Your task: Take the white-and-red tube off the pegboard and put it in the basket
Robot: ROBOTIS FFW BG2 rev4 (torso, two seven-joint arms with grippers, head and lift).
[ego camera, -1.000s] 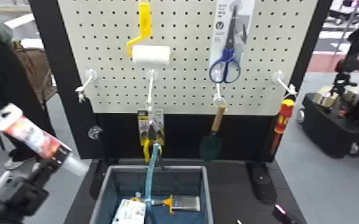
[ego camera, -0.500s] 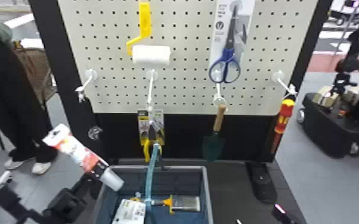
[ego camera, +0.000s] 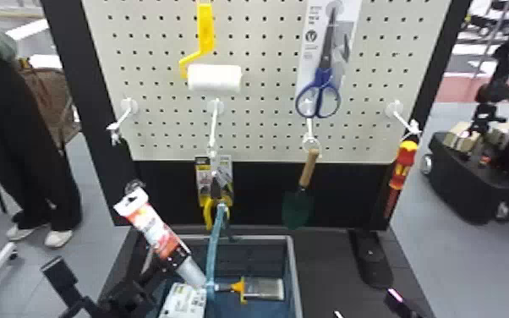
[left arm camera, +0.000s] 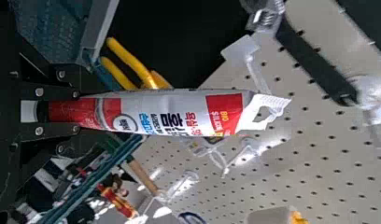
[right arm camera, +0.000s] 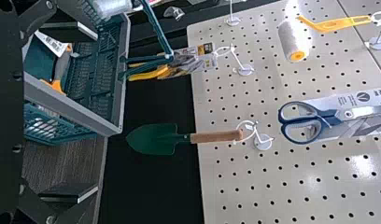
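In the head view my left gripper (ego camera: 175, 258) is shut on the white-and-red tube (ego camera: 156, 232) near its clear nozzle end. The tube leans, its white hanging tab up and left, its nozzle over the left back part of the basket (ego camera: 295, 270). From the left wrist view, the left gripper (left arm camera: 76, 111) clamps the tube (left arm camera: 165, 112) by its narrow end, the printed body extending out from the fingers. My right gripper (ego camera: 363, 302) stays low at the bottom edge, right of the basket; in the right wrist view the right gripper (right arm camera: 95, 112) is open with nothing between its fingers.
The basket holds a paintbrush (ego camera: 264, 289) and a white package (ego camera: 184, 302); its blue-green handle (ego camera: 213, 249) stands up. Behind hang pliers (ego camera: 215, 194), a trowel (ego camera: 306, 177), a screwdriver (ego camera: 401, 165), scissors (ego camera: 319, 93) and a paint roller (ego camera: 214, 78).
My left arm has carried the tube rightward and somewhat lower, from beside the pegboard stand to over the basket's left back part. The tube now leans more steeply. The right gripper has kept still.
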